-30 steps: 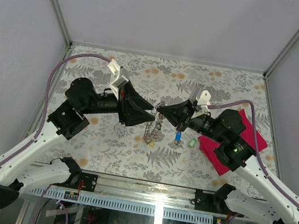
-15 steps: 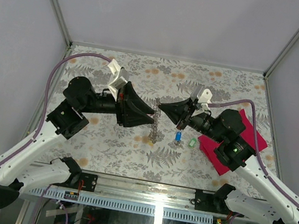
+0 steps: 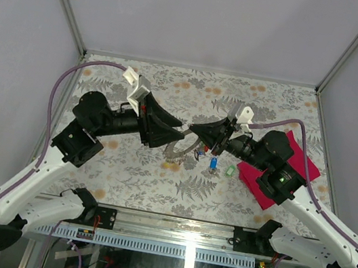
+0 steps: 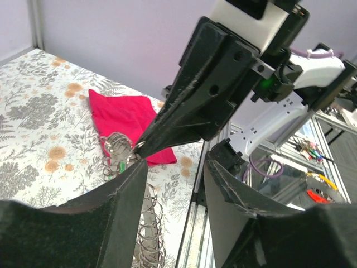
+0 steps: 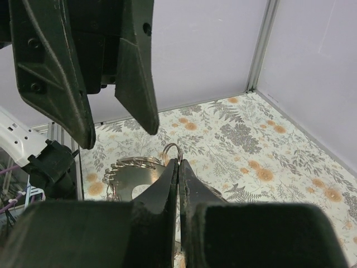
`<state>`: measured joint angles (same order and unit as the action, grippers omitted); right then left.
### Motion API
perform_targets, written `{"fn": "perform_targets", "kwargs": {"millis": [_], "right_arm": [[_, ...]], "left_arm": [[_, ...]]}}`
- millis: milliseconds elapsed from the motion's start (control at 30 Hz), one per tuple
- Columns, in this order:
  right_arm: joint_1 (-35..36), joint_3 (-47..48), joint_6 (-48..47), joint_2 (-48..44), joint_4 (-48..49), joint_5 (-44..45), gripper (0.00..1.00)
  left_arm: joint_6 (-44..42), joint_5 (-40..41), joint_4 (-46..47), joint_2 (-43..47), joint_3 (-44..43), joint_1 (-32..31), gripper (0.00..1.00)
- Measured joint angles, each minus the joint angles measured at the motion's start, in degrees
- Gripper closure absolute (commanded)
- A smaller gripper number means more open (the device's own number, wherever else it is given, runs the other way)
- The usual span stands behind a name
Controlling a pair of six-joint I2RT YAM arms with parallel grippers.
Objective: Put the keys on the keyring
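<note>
Change over the last second sits mostly with the left claw [image 3: 183, 135]. It dipped toward 6 o'clock beside the hanging keyring [image 3: 176, 150], then rose and rolled. Its tips now stand just off the right claw [image 3: 194, 129], at about that claw's 8 o'clock in the overhead view. The keyring has swung with it: a narrow, edge-on strip a moment ago, it now shows as a flatter open arc at roughly 6 to 7 o'clock of the two tips. Small coloured keys hang at its right rim.

The right claw has barely shifted and is clenched. In its own wrist view a thin loop of the keyring's wire pokes up from between the pinched tips, so it appears to hold the keyring by that loop. The left claw is released, its jaws apart with nothing between them.

The blue-headed key [image 3: 213, 162] and green-headed key [image 3: 229, 171] lie where they lay before, flat on the table [image 3: 125, 166]. The blue one is near the right claw at its 4 o'clock. The green one lies further along the same line, just short of the red cloth [image 3: 290, 168]. Neither claw touches either key.

My reading is that the ring is only being turned and re-presented, and threading has already begun
</note>
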<state>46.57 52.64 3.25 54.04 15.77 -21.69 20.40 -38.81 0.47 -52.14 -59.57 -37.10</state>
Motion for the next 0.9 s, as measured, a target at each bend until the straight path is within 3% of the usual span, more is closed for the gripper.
{"fn": "perform_targets", "kwargs": {"millis": [267, 533, 900], "right_arm": [[0.0, 0.0, 0.3, 0.0, 0.2, -0.7, 1.00], [0.0, 0.0, 0.9, 0.0, 0.7, -2.0, 1.00], [0.0, 0.0, 1.3, 0.0, 0.9, -2.0, 1.00]], "left_arm": [[-0.9, 4.2, -1.4, 0.0, -0.1, 0.0, 0.49], [-1.1, 0.3, -1.3, -1.4, -0.1, 0.0, 0.56], [-1.3, -0.8, -1.3, -2.2, -0.1, 0.0, 0.57]]}}
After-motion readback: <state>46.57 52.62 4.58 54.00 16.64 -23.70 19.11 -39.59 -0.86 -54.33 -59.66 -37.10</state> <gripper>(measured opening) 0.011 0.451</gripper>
